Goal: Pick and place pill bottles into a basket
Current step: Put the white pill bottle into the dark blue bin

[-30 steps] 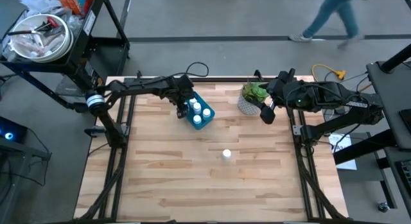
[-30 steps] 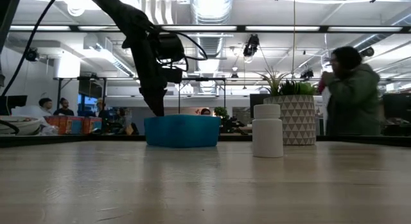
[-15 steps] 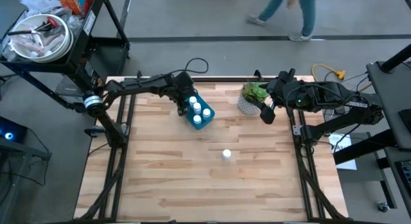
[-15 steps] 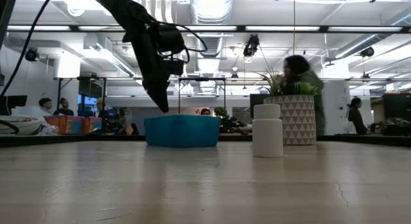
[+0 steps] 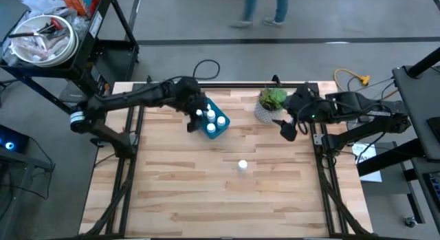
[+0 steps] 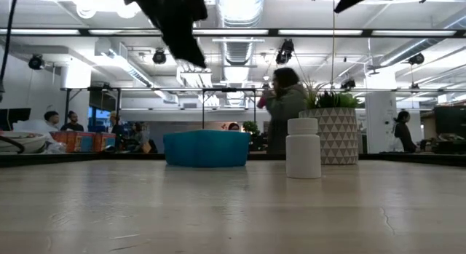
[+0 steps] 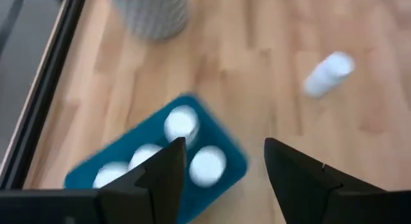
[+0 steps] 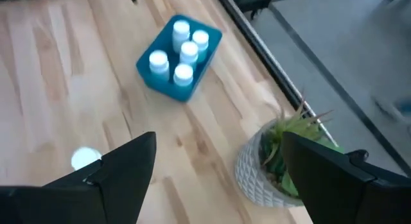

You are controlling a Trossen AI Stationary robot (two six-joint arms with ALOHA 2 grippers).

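**Both grippers empty, one bottle loose on the table**

The left gripper (image 5: 193, 118) hangs above the table just beside the basket (image 5: 214, 120), at the basket's left edge in the high view. Its fingers (image 7: 164, 176) stand apart with nothing between them; the wrist view shows only the basket and wood in the gap.

The blue basket sits toward the back of the table, tilted relative to the table edge. Five bottles (image 8: 182, 50) stand upright inside it, caps up. One more bottle (image 5: 242, 166) stands alone near the middle of the table, well apart from the basket.

The right gripper (image 5: 287, 129) hovers near the plant (image 5: 270, 104) at the back right. Its fingers (image 8: 125, 169) are spread wide and hold nothing.

A person (image 6: 284, 108) shows in the room beyond the table.
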